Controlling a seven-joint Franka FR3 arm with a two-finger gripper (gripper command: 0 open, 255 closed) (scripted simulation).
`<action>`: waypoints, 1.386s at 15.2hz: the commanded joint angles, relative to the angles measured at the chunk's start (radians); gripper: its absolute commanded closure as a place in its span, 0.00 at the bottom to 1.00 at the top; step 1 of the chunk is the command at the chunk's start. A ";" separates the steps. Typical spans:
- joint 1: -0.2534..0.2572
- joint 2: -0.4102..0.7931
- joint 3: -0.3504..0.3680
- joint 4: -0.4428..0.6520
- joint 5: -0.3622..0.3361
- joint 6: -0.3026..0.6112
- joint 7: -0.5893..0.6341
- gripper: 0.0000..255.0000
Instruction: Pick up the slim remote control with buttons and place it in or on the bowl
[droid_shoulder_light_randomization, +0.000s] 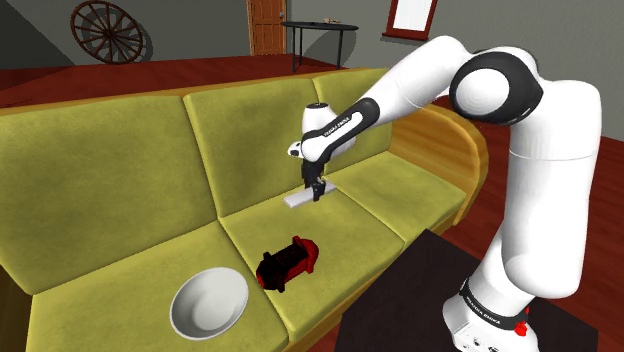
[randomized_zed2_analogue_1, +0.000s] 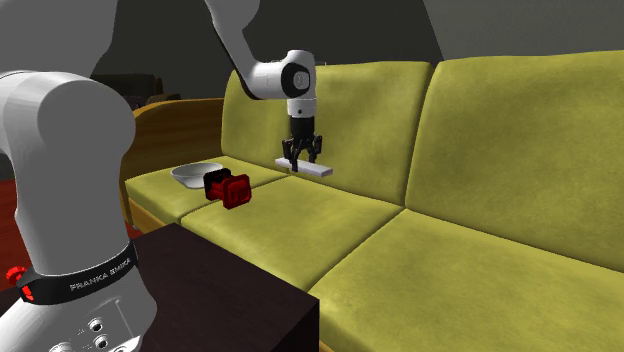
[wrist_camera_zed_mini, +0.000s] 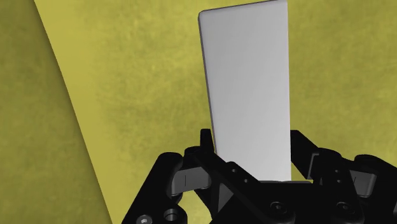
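The wrist view gives the grip up close. The remote (wrist_camera_zed_mini: 248, 83) is drawn as a plain pale grey slab with no buttons to be made out, and it runs straight out from the claw (wrist_camera_zed_mini: 252, 141) over the yellow-green sofa (wrist_camera_zed_mini: 127, 95). The 2 black fingers (wrist_camera_zed_mini: 207, 143) stand about as far apart as the slab is wide, 1 pressed against each long edge, so the claw has the remote clasped at its near end.

The shoulder view gives the wider layout. The claw (droid_shoulder_light_randomization: 317, 190) points down over the middle seat cushion of the sofa (droid_shoulder_light_randomization: 120, 180), close to the backrest, with the remote (droid_shoulder_light_randomization: 298, 199) level at its tips. I cannot tell whether the remote lies on the cushion or sits just clear of it. A red and black object (droid_shoulder_light_randomization: 288, 262) lies on the same cushion, forward of the claw. The white bowl (droid_shoulder_light_randomization: 208, 303) sits upright well apart from the claw, on the next cushion past that object.

The second exterior view looks along the sofa (randomized_zed2_analogue_1: 480, 120) from the stand's side. It shows the claw (randomized_zed2_analogue_1: 303, 158) upright above the remote (randomized_zed2_analogue_1: 310, 168), and to its left the red and black object (randomized_zed2_analogue_1: 229, 189) just in front of the bowl (randomized_zed2_analogue_1: 195, 172). A dark tabletop (randomized_zed2_analogue_1: 200, 290) stands in front of the sofa.
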 joint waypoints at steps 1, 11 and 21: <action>0.001 -0.018 -0.001 0.003 -0.002 -0.021 0.002 1.00; 0.128 -0.046 0.052 -0.010 -0.030 -0.038 0.198 1.00; 0.284 0.007 0.116 0.073 -0.060 -0.071 0.435 1.00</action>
